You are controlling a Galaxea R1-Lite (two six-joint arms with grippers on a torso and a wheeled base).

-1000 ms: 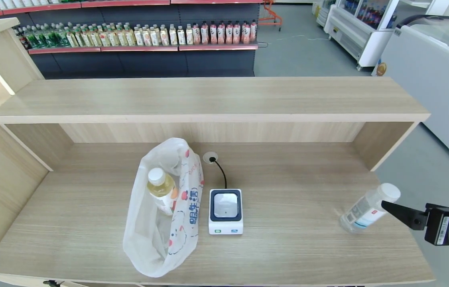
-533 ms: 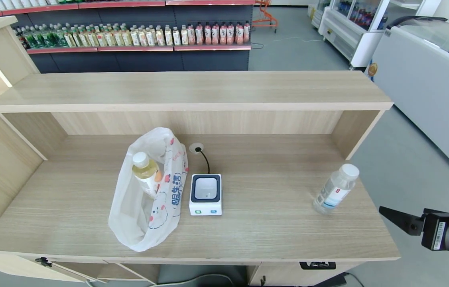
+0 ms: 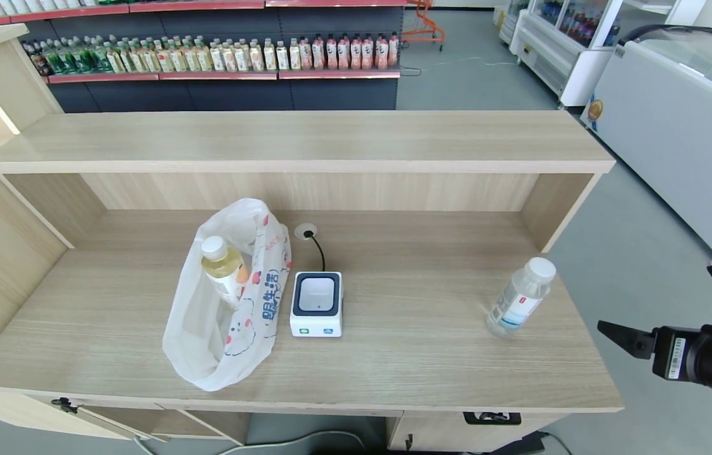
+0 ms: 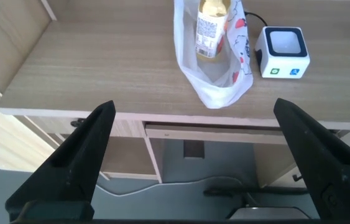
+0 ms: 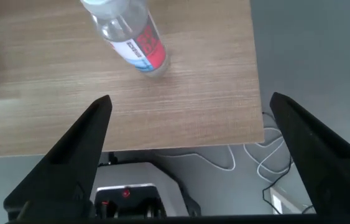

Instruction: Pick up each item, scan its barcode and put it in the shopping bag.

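Hiding the lower part of a tea bottle [image 3: 222, 270], the shopping bag [image 3: 204, 341] sits beside the scanner [image 3: 317, 303]; the water bottle [image 3: 520, 296] stands near the right end of the counter [image 3: 406, 328]; right claw [image 5: 190, 106] and left claw [image 4: 194, 107] hang spread, beyond its edge

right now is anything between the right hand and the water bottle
Nothing visible is in the way. The open right hand hangs just off the right end of the counter. The water bottle stands near that end, with only bare counter top between them.
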